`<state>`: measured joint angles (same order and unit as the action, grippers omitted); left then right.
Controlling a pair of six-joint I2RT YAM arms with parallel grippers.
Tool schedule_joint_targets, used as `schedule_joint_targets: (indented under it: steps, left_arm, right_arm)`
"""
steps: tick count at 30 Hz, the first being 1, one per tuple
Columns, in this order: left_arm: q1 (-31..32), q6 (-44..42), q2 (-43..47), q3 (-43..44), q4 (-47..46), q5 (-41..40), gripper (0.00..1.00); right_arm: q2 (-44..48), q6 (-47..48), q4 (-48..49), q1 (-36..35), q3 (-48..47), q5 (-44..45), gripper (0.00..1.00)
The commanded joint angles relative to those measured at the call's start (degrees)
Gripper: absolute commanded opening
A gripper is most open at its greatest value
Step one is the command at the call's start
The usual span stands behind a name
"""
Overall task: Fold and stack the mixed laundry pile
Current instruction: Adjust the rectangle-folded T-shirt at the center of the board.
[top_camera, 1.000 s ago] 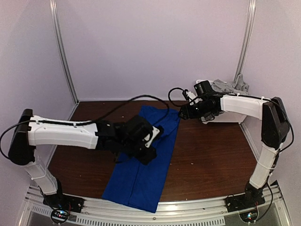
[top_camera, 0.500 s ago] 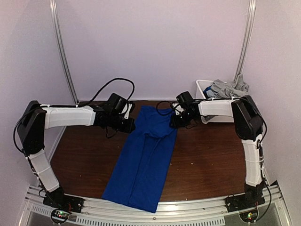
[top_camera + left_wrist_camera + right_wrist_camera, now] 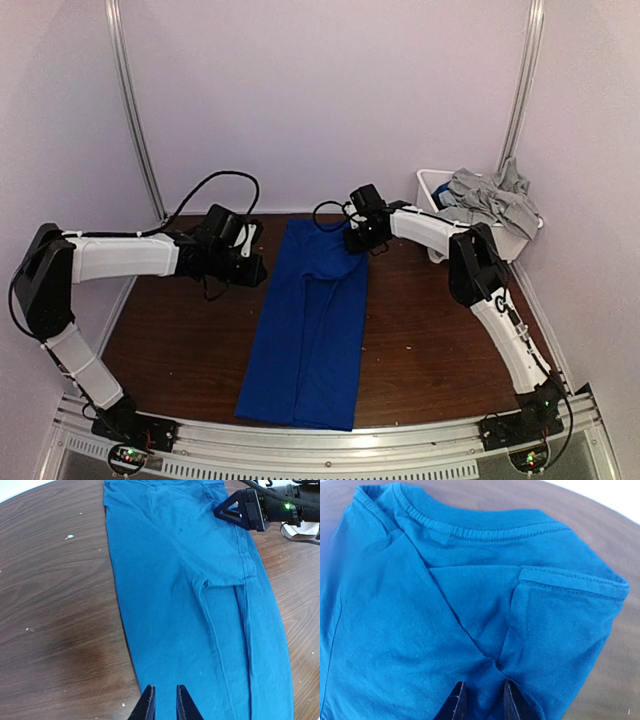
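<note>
At the table's (image 3: 180, 330) 10 o'clock, the left gripper (image 3: 164, 706) hovers by the shirt's (image 3: 305, 330) left edge, fingers a slit apart and empty. The blue shirt lies flat down the middle, from 12 to 6 o'clock. The right gripper (image 3: 481, 700) is part open at its puckered sleeve fold near 12. Grey clothes (image 3: 492, 200) heap in the bin (image 3: 430, 185) at 2 o'clock.

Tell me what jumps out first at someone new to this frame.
A royal-blue shirt, folded into a long narrow strip, runs down the middle of the dark wooden table from back to near edge. The right tool is at its folded sleeve near the collar; the left tool is by its left edge. At the far right, grey garments heap over a white bin.
</note>
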<state>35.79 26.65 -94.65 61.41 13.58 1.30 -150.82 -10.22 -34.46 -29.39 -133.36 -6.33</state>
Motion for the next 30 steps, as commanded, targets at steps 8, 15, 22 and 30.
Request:
schedule_joint_targets:
  steps: [8,15,22,30]
  left_arm:
    - [0.1,-0.1,5.0,-9.0,-5.6,5.1,0.19]
    - [5.5,1.0,8.4,-15.2,-5.6,3.0,0.2]
    - [12.7,4.9,8.5,-19.4,-6.4,0.5,0.2]
    - [18.1,8.0,4.9,-20.8,-9.3,0.5,0.2]
  right_arm:
    - [-2.1,3.1,-2.1,0.4,-4.9,-3.1,0.35]
    - [17.1,1.4,5.5,0.3,13.0,-8.9,0.48]
    - [31.7,-2.8,11.4,-2.0,35.5,-14.8,0.48]
    - [38.8,-8.6,22.5,-7.0,57.0,-18.5,0.45]
